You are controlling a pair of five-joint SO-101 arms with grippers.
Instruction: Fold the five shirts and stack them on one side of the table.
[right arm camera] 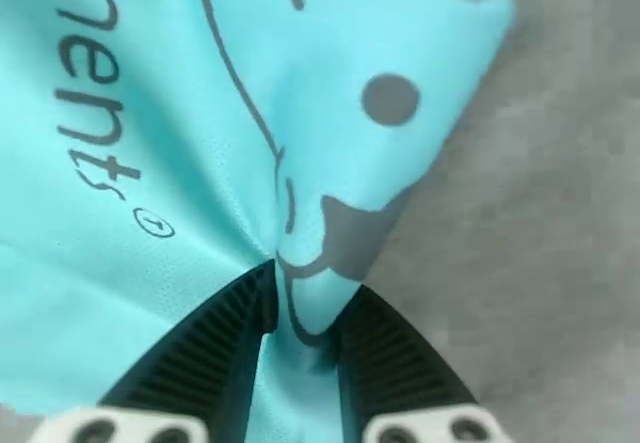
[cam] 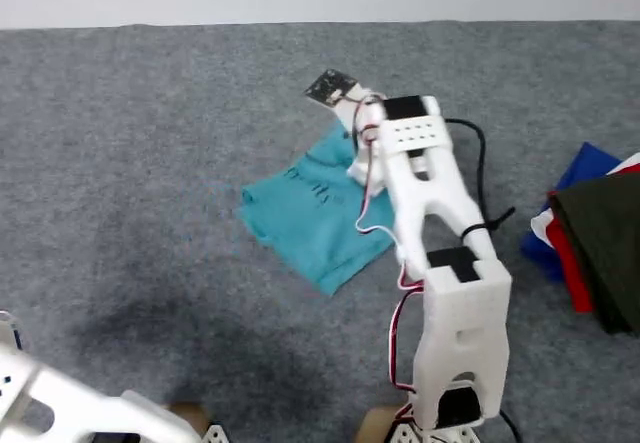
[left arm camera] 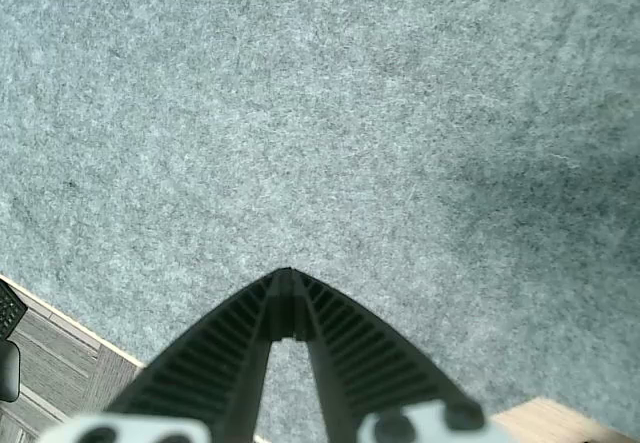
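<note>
Right gripper [right arm camera: 300, 301] is pinching a thin fold of the teal shirt [cam: 305, 213], which is lying mid-table, well apart from the stack [cam: 600, 233] at the table [cam: 150, 143] edge. Risk: the bite is looking shallow, so a pull could be slipping it free or dragging and bunching the whole shirt. Left gripper [left arm camera: 291, 281] is sitting closed on nothing over bare cover.

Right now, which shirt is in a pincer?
The teal shirt, lying alone, pinched by the right pincer. The other shirts sit stacked off to one side, untouched.
</note>
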